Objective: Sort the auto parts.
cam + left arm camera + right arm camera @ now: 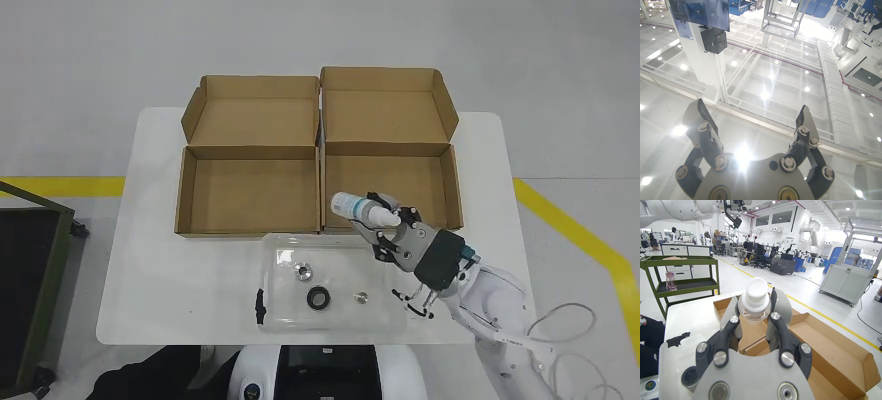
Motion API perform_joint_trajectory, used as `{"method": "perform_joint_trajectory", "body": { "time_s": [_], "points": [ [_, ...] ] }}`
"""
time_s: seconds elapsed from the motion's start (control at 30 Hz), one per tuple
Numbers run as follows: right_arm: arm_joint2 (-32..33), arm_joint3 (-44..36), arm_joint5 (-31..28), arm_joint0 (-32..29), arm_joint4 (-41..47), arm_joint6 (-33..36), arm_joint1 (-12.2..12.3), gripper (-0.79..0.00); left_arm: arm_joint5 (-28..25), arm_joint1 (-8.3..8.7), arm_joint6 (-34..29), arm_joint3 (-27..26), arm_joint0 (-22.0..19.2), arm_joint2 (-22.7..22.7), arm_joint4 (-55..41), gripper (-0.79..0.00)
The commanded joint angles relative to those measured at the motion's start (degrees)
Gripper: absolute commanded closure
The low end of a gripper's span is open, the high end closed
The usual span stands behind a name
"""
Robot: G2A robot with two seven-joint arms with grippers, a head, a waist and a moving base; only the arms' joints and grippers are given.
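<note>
Right pincer: pressed onto a white bottle, which projects past its tips. Left pincer: spread wide, aimed at the ceiling. White surface lies beneath the right pincer. Two open cardboard boxes stand side by side: the right box is directly below and beyond the pincer's tips, with the bottle over its near corner; the left box is farther off past the bottle's end. Clear tray sits just beside and below the pincer, on the robot's side. It contains a flanged metal part, a black ring and a small metal piece, lying apart.
</note>
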Motion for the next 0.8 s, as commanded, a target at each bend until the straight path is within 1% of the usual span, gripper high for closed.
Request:
{"method": "perform_joint_trajectory", "body": {
  "time_s": [0.0, 0.3, 0.5, 0.63, 0.77],
  "points": [
    [-0.06, 0.90, 1.36, 0.23, -0.21, 2.16, -0.02, 0.000, 0.00, 0.00, 0.00, 0.00, 0.00, 0.00, 0.00, -0.785],
    [-2.35, 7.49, 4.93, 5.35, 1.41, 11.08, -0.53, 0.000, 0.00, 0.00, 0.00, 0.00, 0.00, 0.00, 0.00, -0.785],
    [-4.26, 10.83, 8.64, 9.05, 3.72, 18.93, -1.11, 0.000, 0.00, 0.00, 0.00, 0.00, 0.00, 0.00, 0.00, -0.785],
    [-6.02, 12.85, 9.90, 11.55, 3.67, 22.87, -1.48, 0.000, 0.00, 0.00, 0.00, 0.00, 0.00, 0.00, 0.00, -0.785],
    [-8.13, 15.93, 11.02, 14.56, 1.74, 28.61, -1.84, 0.000, 0.00, 0.00, 0.00, 0.00, 0.00, 0.00, 0.00, -0.785]
  ]
}}
